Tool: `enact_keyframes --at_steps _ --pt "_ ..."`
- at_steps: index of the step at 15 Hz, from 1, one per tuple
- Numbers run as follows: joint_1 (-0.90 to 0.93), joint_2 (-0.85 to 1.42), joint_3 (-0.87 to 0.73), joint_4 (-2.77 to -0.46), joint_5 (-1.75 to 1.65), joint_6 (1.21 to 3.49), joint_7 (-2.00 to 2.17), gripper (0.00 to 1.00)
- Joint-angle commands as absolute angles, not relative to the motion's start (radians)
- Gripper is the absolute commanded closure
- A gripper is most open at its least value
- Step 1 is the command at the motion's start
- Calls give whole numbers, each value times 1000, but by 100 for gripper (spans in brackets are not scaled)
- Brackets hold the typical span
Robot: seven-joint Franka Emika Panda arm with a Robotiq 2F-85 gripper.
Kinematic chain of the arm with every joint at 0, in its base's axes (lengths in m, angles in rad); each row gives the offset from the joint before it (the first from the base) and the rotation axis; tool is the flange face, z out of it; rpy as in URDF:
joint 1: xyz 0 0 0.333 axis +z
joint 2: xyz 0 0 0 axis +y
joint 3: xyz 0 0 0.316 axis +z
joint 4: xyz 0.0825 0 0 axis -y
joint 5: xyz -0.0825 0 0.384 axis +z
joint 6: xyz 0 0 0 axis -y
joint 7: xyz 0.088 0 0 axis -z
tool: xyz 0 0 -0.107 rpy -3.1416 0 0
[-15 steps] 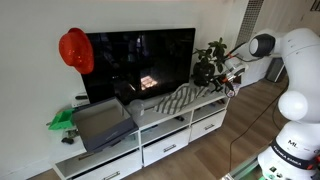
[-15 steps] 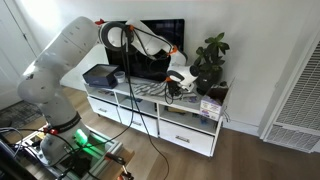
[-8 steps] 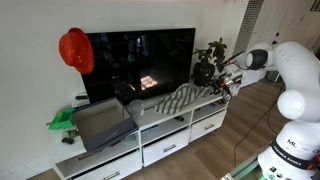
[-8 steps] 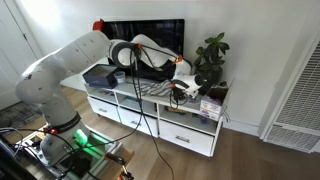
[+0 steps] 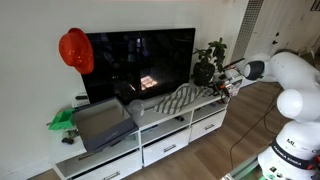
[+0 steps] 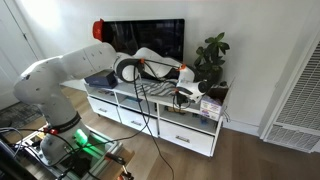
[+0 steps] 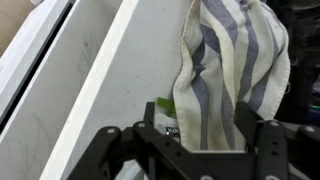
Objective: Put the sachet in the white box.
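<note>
In the wrist view a green and white sachet (image 7: 167, 112) lies on the white cabinet top (image 7: 110, 80), mostly hidden under the edge of a striped cloth (image 7: 225, 60). My gripper (image 7: 206, 132) is open, its fingers (image 7: 148, 135) spread on either side of the cloth's lower end, just above the sachet. In both exterior views the gripper (image 5: 221, 87) (image 6: 186, 95) hovers low over the cabinet's end by the plant. A small low white box (image 6: 210, 108) seems to sit at that end; its details are too small to tell.
A potted plant (image 5: 208, 62) (image 6: 210, 60) stands close behind the gripper. A TV (image 5: 140, 65) backs the cabinet. A large grey bin (image 5: 100, 122) (image 6: 100, 75) sits at the cabinet's other end, with a green item (image 5: 62, 120) beside it and a red cap (image 5: 75, 50) above.
The arm has swung down and further toward the plant end of the cabinet, bringing the open gripper lower over the end of the striped cloth.
</note>
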State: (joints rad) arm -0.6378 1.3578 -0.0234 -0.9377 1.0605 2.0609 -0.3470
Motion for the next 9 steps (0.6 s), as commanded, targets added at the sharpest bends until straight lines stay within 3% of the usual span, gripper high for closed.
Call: enact_keyframes --at_steps 1,2,3,4,6,8,9 --pt "-665 1452 -1 -792 1028 2030 -283 26" --pt "-668 1466 1 -773 1024 2032 -276 29" --pt "-670 1479 4 -754 1021 2032 -266 39" --pt "-670 1492 5 -736 1017 2035 -259 38" --pt "-669 1519 10 -699 1010 2042 -243 44" --pt "-668 1544 13 -664 999 2048 -226 42" --pt "-667 1484 21 -756 1005 2074 -253 40"
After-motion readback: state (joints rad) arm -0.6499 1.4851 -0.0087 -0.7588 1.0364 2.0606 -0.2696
